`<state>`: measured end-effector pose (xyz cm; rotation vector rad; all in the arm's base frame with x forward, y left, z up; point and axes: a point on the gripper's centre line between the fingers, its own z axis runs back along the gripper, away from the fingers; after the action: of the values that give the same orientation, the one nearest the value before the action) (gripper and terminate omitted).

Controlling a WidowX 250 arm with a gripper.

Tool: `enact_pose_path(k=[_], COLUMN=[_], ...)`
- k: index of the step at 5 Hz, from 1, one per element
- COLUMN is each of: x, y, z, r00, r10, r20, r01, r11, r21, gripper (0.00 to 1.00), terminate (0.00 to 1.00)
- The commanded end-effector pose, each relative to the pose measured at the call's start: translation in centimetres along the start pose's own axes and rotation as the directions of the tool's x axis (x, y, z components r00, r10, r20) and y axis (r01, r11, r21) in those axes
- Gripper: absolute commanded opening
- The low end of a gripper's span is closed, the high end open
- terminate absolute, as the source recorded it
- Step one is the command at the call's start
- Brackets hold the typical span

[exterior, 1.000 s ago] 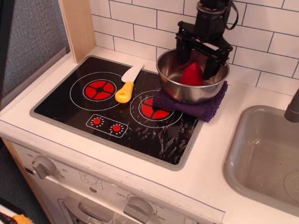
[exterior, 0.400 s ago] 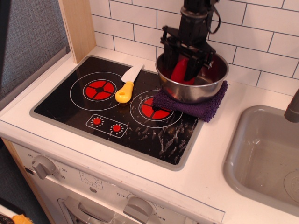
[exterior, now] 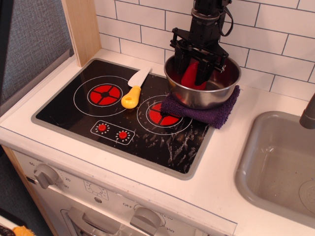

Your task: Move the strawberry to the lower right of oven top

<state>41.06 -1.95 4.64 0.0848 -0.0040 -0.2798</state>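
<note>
Reaching down into the steel bowl [exterior: 203,83], our gripper [exterior: 193,74] holds the strawberry [exterior: 190,75] between its black fingers [exterior: 203,70], just above the bowl's floor. Under the bowl we see a purple cloth [exterior: 212,113] overlapping the far right corner of the oven top [exterior: 74,113]. On the cooktop's back edge lies a yellow-handled knife [exterior: 134,89].

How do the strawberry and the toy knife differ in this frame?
The strawberry is solid red; the knife has a yellow handle and white blade. The strawberry sits inside the steel bowl, between the pincer's fingers; the knife lies flat and free on the black oven top. The strawberry is largely hidden; the knife shows whole. Both look like plastic toys.
</note>
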Motion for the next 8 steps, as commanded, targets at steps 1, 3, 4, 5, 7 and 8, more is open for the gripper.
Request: enact_pose_path(k=[1,3,4,5,7,8], x=[-1.9,-9.2,-12.0,-12.7,-12.1,-12.3], y=[-0.4,-2.3,-3.5,-4.3,-4.2,-4.0], z=[9.3,8.3,7.8,6.2,1.7,-0.1], r00=[0.967,0.976,0.976,0.981,0.992,0.993], r10=[0.004,0.000,-0.019,-0.042,-0.064,-0.065], r20=[0.257,0.216,0.218,0.188,0.107,0.094], r01=[-0.012,0.006,0.036,0.065,0.076,0.076], r11=[1.000,1.000,0.996,0.991,0.991,0.990], r21=[0.027,-0.023,-0.075,-0.117,-0.114,-0.119], gripper=[0.00,0.00,0.00,0.00,0.00,0.00], terminate=[0.00,0.00,0.00,0.00,0.00,0.00])
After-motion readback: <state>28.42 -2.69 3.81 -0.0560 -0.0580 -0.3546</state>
